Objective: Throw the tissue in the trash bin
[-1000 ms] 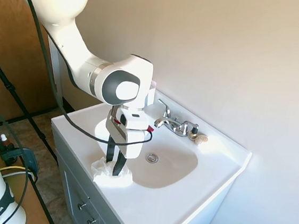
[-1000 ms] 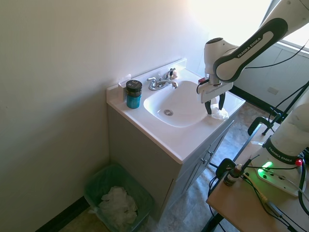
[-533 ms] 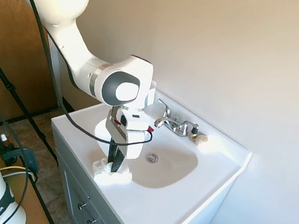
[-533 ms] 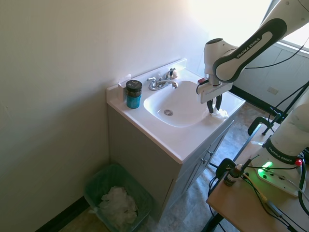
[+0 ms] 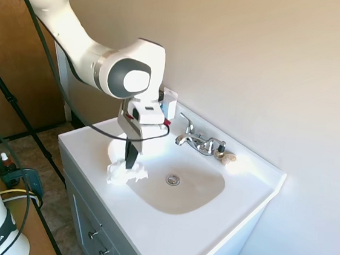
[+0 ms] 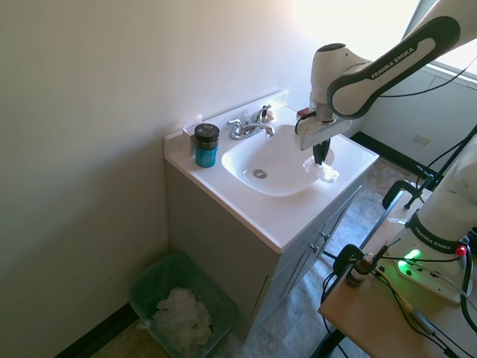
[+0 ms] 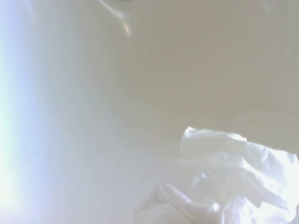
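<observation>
The tissue [image 5: 125, 172] is a white crumpled wad hanging above the sink's front-left rim, with my gripper [image 5: 131, 162] shut on its top. From the other side, the tissue [image 6: 323, 171] dangles under the gripper [image 6: 320, 158] over the counter's right end. The wrist view shows the tissue [image 7: 224, 182] close up against the white basin. The trash bin [image 6: 149, 277] is a green bin on the floor left of the vanity, with white paper inside.
A white vanity sink [image 5: 234, 207] with a chrome faucet [image 5: 196, 141] stands against the wall. A small beige shell-like lump [image 5: 228, 158] lies by the faucet. A dark-lidded blue jar [image 6: 206, 145] stands on the counter's left corner.
My gripper closed on the tissue on the counter, then lifted it clear of the surface and moved it slightly toward the wall.
</observation>
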Tool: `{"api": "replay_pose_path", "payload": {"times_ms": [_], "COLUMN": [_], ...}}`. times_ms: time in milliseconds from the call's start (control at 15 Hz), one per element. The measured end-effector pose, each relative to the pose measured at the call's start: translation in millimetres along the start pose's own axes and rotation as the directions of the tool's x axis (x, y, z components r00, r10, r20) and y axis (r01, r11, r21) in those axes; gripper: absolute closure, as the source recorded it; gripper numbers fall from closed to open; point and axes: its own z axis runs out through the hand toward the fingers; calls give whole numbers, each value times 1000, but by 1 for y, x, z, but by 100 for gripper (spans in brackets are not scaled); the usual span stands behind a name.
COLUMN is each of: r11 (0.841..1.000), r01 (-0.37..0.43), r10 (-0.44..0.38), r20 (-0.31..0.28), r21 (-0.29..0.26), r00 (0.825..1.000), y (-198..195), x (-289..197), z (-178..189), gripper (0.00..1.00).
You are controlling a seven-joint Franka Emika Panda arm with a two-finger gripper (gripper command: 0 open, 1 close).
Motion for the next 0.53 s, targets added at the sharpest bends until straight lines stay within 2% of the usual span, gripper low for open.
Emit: {"api": "replay_pose_path", "payload": {"times_ms": [133,267,533], "r11": [997,986,967], "r01": [34,90,170], "r10": [-31,-80,-150], "r20": [-37,-73,-112], "r21": [74,139,192], "r00": [999,994,982], "y": [-35,-75,-160], "x": [-33,-80,-164], "z": [-41,-76,-99], "gripper": [100,100,100]}}
